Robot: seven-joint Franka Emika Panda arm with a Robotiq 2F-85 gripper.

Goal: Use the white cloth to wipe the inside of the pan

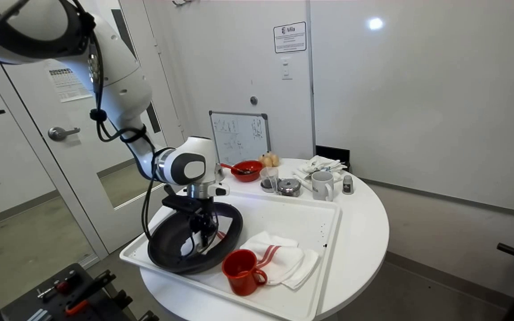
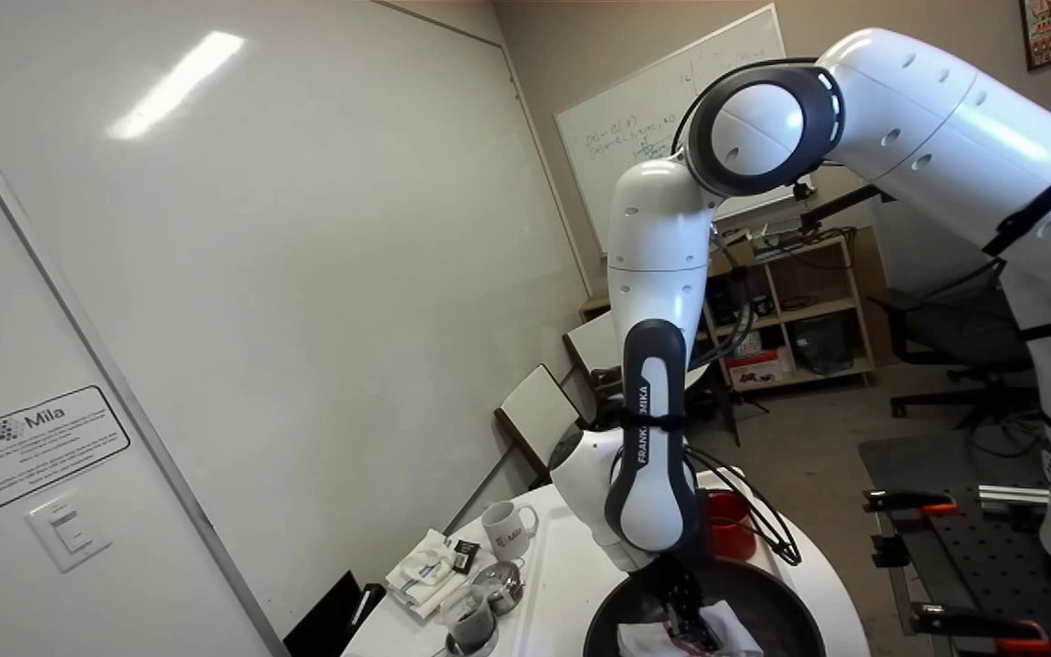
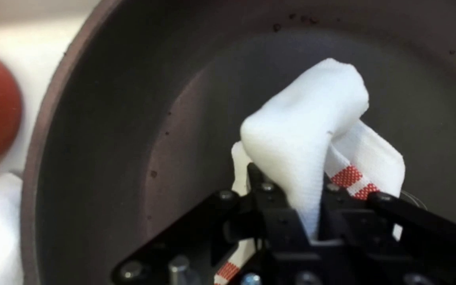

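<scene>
Exterior views both had my white robot arm (image 1: 125,96) bent down over the round table (image 1: 368,232). On the table I had the lg. white tray (image 1: 301,211), &, resting in that, the black pan (image 1: 167,236). Just beside the pan lay a striped cloth (image 1: 283,267), folded, white w/ red stripes, also in the tray. My pincer (image 3: 297,188) pointed down into the pan, fingers clamped on the white cloth (image 3: 307,114); per the wrist view, I had fabric pinched btwn them & bunched out past the tips. So the white cloth was inside the pan, w/ dark pan surface around it & some red stripes showing on its folds. Red bowl (image 1: 248,173) sat near the table's far edge, behind the tray in an exterior view. Red mug (image 1: 237,278) stood upright in the tray, close to the pan & right by the striped cloth. White mug (image 1: 321,185), metal tin (image 1: 289,187) & clear cup (image 1: 270,174) were grouped on the table just past the tray; sm. shaker (image 1: 347,185) stood next to the white mug. Tiniest I could spot: dark specks (image 3: 277,27) inside the pan.
</scene>
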